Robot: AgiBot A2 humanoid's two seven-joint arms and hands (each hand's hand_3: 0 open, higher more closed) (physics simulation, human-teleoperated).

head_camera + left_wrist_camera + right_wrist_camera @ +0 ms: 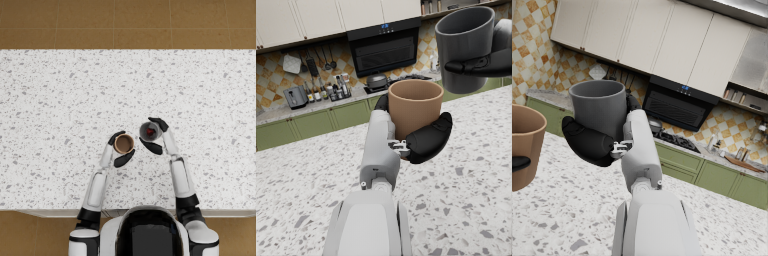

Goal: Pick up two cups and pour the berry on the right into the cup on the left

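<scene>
My left hand (119,150) grips a brown cup (123,144), held upright above the speckled counter (55,100). Its inside looks empty from above. My right hand (156,135) holds a grey cup (149,131) just to the right of the brown one and slightly farther from me, with a red berry (150,132) visible inside. In the left wrist view the brown cup (415,107) sits in my left hand (423,137), and the grey cup (466,47) hangs higher beside it. In the right wrist view my right hand (592,140) wraps the grey cup (599,107), with the brown cup (524,145) close by.
The counter's near edge (50,211) runs just in front of me, and its far edge (125,49) meets a brown tiled floor. Kitchen cabinets, an oven (385,50) and utensils line the wall behind the counter.
</scene>
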